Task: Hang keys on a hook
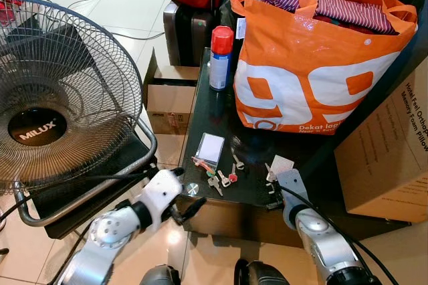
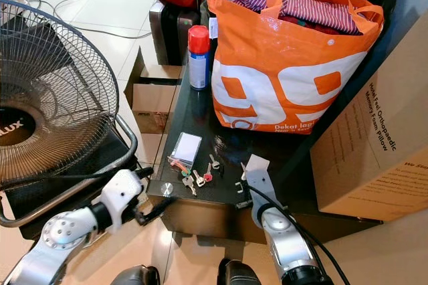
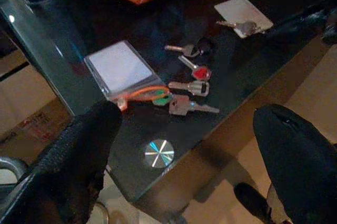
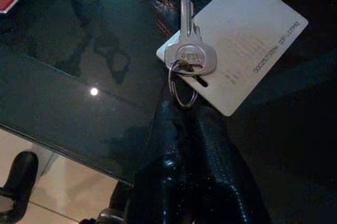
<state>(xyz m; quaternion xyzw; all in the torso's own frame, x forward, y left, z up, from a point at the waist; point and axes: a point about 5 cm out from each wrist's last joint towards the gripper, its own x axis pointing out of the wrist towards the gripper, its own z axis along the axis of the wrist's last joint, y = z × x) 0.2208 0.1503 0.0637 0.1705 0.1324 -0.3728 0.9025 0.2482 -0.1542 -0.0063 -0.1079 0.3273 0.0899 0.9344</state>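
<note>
My right gripper [image 4: 181, 109] closed by silver key on ring [image 4: 188, 50] atop white card [image 4: 245, 45], dark glass tabletop [image 1: 207, 114] front edge, my left gripper [image 3: 184, 150] open off front corner near loose keys [image 3: 190, 79]

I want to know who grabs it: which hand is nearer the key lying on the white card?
Right. The right hand sits at the key on the white card; the left hand hangs off the table's front edge.
</note>
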